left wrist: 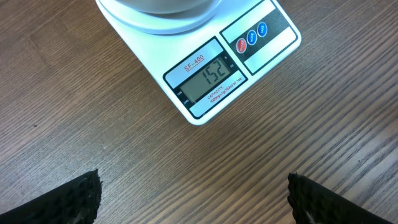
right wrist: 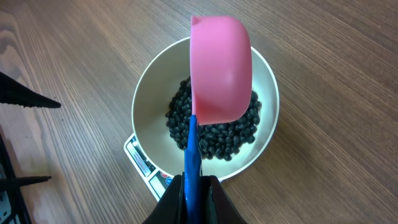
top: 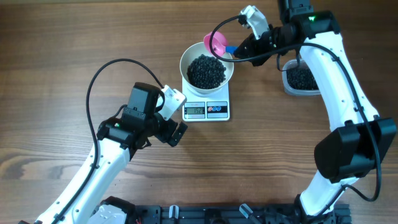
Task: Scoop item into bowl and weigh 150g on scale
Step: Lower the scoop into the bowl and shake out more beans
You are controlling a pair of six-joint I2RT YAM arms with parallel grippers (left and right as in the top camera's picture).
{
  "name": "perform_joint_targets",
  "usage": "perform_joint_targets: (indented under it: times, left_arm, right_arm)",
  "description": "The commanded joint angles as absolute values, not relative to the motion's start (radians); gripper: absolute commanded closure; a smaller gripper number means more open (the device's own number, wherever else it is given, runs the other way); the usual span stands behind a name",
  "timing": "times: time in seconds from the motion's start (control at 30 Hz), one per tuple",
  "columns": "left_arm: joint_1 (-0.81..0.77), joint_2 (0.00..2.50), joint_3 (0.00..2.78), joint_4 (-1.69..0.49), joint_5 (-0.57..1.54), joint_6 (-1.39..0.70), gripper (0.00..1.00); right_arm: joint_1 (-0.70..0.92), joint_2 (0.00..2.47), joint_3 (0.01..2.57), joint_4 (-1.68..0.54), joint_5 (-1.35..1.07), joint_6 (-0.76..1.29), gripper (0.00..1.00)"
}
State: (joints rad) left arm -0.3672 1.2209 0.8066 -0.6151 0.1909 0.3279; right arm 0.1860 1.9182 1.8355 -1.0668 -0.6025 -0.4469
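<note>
while right gripper (right wrist: 193,185) pinches scoop (right wrist: 221,68) by stiff handle above bowl (right wrist: 147,93), beans (right wrist: 217,140) look light, loose, spill-prone. left gripper (left wrist: 196,199) wide open, empty.

Bright, even light from above; crisp pictures.
Short, soft shadows hug the arms and the bowl (top: 184,62) on the table (top: 62,50). The scale (left wrist: 205,74) display reads sharply. The left hand (left wrist: 194,199) shows only as dark, slightly soft pads in the bottom corners. A pale sheen lies on the pink scoop (right wrist: 221,68), and the wood grain is clear to the edges.
</note>
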Motion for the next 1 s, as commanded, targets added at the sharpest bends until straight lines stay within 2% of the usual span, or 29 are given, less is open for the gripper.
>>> perform_joint_targets:
  times: [0.0,0.43,0.97]
  left_arm:
    - [-0.361,1.225,0.802,-0.615,0.189,0.333,0.00]
    - [-0.361,1.225,0.802,-0.615,0.189,0.333,0.00]
    - [-0.361,1.225,0.802,-0.615,0.189,0.333,0.00]
  right_arm:
    - [0.195,1.889,1.866,-1.079,-0.562,-0.440,0.96]
    - [0.286,1.901,1.857,-1.078,-0.307,-0.442,0.96]
    - [0.351,1.986,1.857,-1.073,-0.242,-0.445,0.96]
